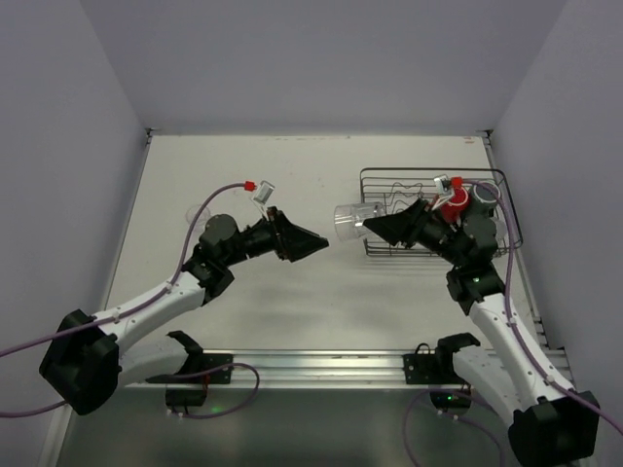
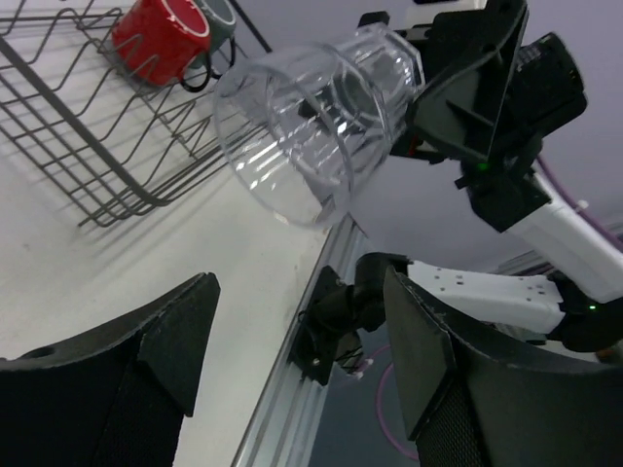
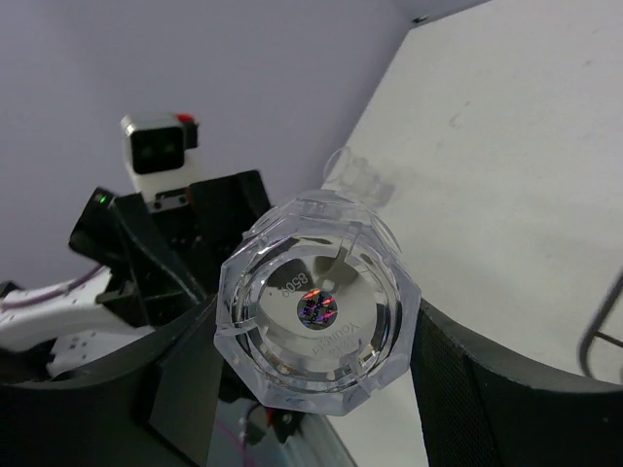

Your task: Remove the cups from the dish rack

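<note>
While both arms reach inward from the near edge of the pale counter [image 1: 292,175], the left tool [image 1: 313,243] stands with its two dark fingers spread wide and nothing between them, its tip aimed rightward. Just beyond it, over the middle of the counter and a little toward the right edge, hangs the clear, faceted, see-through tumbler [image 1: 348,222]. It lies on its side in the air, its open mouth facing the left tool without touching it. The right tool [image 1: 378,228] is closed on the tumbler's base end, one finger on each side of the thick bottom. Farther on, by the right edge, sits the black wire dish rack [image 1: 419,172]. Inside it are a red round cup [image 2: 161,39] and a dark grey cup [image 2: 222,17] just behind.

The tumbler looks stiff and light. Whether it is glass or hard plastic cannot be told, so it is best treated as breakable. Its smooth walls look slippery, and the flare toward the rim could let it slide out of a loose pinch. If this is a handover, the free wall near the mouth seems the place to take hold, squarely across two opposite facets.
</note>
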`<action>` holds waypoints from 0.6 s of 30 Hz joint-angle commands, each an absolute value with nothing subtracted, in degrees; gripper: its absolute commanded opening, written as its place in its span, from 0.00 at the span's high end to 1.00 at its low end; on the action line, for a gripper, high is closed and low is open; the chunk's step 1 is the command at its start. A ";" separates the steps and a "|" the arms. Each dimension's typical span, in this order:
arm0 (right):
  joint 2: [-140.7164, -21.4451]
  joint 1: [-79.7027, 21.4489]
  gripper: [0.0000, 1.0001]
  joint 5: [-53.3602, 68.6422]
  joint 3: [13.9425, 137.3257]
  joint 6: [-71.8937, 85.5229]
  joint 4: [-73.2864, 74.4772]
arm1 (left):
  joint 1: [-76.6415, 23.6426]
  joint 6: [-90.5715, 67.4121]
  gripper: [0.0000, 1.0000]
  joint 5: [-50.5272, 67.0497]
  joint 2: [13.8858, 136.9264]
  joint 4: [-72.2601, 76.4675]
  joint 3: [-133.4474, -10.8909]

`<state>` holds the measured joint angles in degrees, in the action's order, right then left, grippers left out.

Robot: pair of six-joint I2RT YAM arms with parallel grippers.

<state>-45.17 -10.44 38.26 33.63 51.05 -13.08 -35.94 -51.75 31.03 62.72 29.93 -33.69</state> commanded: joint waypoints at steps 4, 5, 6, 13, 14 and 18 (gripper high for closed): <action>-50.36 -17.05 0.60 43.24 31.47 58.27 -30.14 | -38.23 -57.48 0.31 32.17 66.18 45.70 -34.10; -51.49 -17.57 0.60 42.98 30.86 58.62 -31.28 | -38.41 -57.57 0.32 32.08 66.62 45.96 -34.10; -52.03 -18.19 0.60 42.98 30.59 58.88 -32.07 | -38.58 -57.66 0.35 31.99 66.80 46.49 -34.10; -57.21 -20.65 0.60 43.85 29.00 62.92 -39.89 | -39.20 -57.74 0.63 31.73 68.20 47.99 -34.01; -57.83 -21.44 0.60 43.86 28.92 63.80 -41.47 | -39.29 -57.74 0.74 31.29 68.38 48.25 -33.93; -60.11 -22.32 0.54 43.68 28.30 64.86 -43.50 | -39.20 -55.82 1.00 28.93 66.89 47.64 -33.75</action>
<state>-59.05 -20.36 42.70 28.58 63.35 -37.34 -38.59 -58.96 31.38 68.05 44.05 -33.45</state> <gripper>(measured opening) 0.689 0.060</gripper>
